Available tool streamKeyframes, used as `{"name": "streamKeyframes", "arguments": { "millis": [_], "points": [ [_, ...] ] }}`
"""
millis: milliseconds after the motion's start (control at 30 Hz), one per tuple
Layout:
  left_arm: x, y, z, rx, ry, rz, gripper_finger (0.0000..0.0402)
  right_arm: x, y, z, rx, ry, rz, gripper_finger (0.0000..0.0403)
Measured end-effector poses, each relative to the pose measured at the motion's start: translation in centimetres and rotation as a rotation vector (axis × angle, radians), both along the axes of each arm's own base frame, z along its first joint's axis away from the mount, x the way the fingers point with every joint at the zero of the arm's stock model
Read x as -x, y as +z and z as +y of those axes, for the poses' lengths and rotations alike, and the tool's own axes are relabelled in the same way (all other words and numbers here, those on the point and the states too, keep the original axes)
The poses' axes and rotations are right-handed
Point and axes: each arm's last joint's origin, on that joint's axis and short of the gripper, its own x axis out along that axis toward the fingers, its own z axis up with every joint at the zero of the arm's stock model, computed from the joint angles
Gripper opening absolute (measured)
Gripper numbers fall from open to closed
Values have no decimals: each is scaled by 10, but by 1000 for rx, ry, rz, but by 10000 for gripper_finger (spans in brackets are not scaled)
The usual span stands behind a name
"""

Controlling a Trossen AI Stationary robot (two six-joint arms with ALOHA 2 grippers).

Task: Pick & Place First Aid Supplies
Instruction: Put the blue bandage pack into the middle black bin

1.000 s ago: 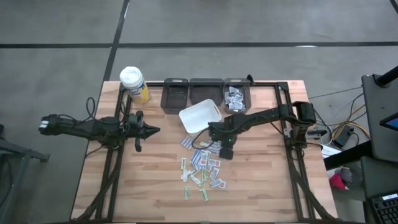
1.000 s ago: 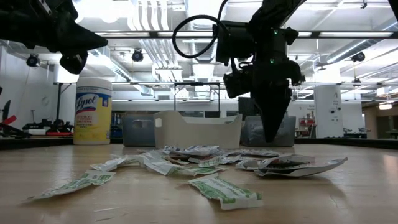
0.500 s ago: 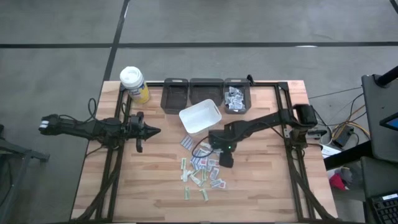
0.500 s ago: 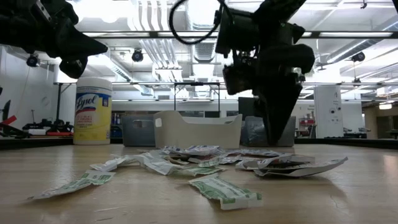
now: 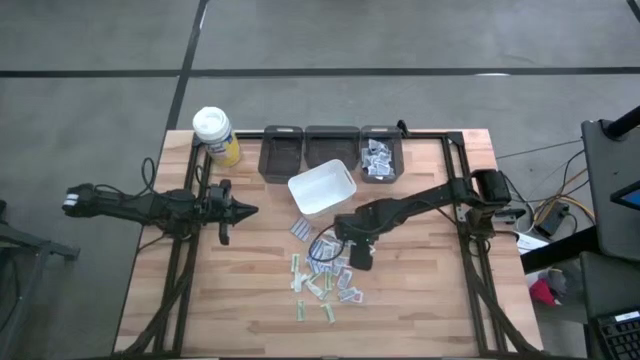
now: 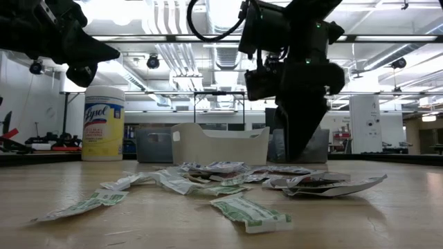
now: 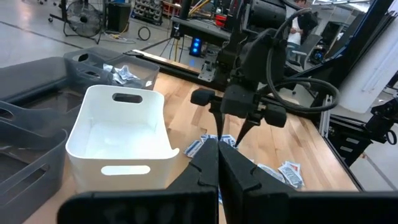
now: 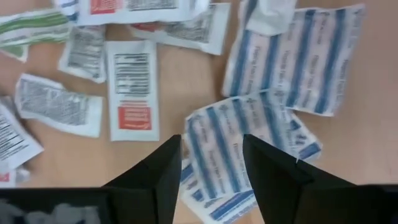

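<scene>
- Right gripper (image 5: pixel 352 258) hovers low over scattered first aid supplies (image 5: pixel 326 275) at the desk's (image 5: pixel 420 300) middle, fingers (image 8: pixel 155 171) spread, grasping nothing.
- Left gripper (image 5: pixel 250 210) waits at left, fingers clenched, empty.

The first aid supplies (image 5: pixel 325 275) are small flat paper packets, scattered loose and overlapping near the middle of the counter (image 5: pixel 420 300). Most are white; several carry blue stripes (image 8: pixel 239 143), some a red block and black print (image 8: pixel 132 87), others green markings (image 6: pixel 249 211). Several have raised edges.
</scene>
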Motion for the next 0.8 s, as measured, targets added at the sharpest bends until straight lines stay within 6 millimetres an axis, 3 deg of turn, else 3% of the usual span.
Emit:
{"name": "streamKeyframes", "arguments": {
  "millis": [267, 800],
  "points": [
    [0, 0, 0, -1, -1, 0, 0, -1, 0, 17, -15, 37, -35, 167],
    [0, 0, 0, -18, -5, 2, 0, 4, -10, 15, 56, 6, -44, 152]
  ]
}}
